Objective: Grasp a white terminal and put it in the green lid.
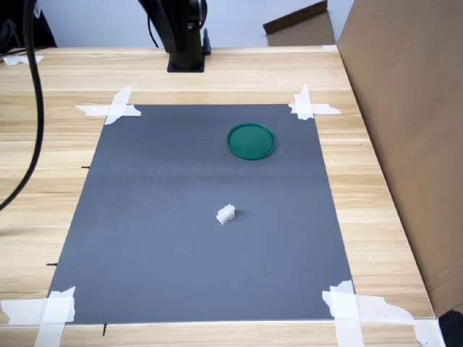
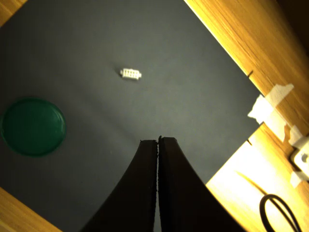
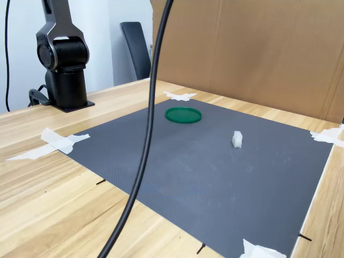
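White terminal (image 1: 226,214) is what we look for first, and we find it lying alone near the middle of the gray mat (image 1: 145,238). It is a tiny white block with small ridges on it, which we see best in the wrist view (image 2: 130,73). Nothing touches it.

We see the green lid (image 1: 251,141) lying flat on the same mat, farther back toward the robot's black base (image 1: 187,43) in the first exterior view. The lid and the terminal are well apart. The lid has nothing inside it. In the second exterior view the lid (image 3: 183,115) sits to the left of the terminal (image 3: 237,139) and farther away.

We only see the claw (image 2: 159,140) in the wrist view. Its two black fingers (image 2: 137,193) are pressed together, with just a thin dark line between them. They hold nothing. The claw is up in the air over the mat, and it touches neither the terminal nor the lid.

White tape strips (image 1: 110,108) hold down the corners of the mat on the wooden worktop (image 1: 43,152). A tall brown cardboard wall (image 1: 405,123) stands along the first exterior view's right. A black cable (image 3: 145,134) hangs down in front of the camera in the second exterior view.
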Controlling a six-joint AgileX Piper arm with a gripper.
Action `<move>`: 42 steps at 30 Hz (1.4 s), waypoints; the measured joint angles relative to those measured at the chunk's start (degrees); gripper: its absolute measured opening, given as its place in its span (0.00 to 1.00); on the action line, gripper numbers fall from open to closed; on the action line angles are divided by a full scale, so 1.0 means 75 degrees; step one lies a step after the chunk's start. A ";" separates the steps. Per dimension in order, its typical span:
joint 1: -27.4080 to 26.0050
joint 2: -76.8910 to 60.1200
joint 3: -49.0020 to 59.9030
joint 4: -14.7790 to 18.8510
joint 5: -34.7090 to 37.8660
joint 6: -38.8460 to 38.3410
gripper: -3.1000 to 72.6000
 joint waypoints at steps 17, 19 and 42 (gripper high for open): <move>0.1022 0.1039 -0.0130 -0.0415 -0.0006 0.0374 0.00; 0.1013 0.1397 -0.0130 -0.0512 -0.0014 0.0270 0.00; 0.0697 0.2393 -0.0130 -0.0321 -0.0147 0.0844 0.09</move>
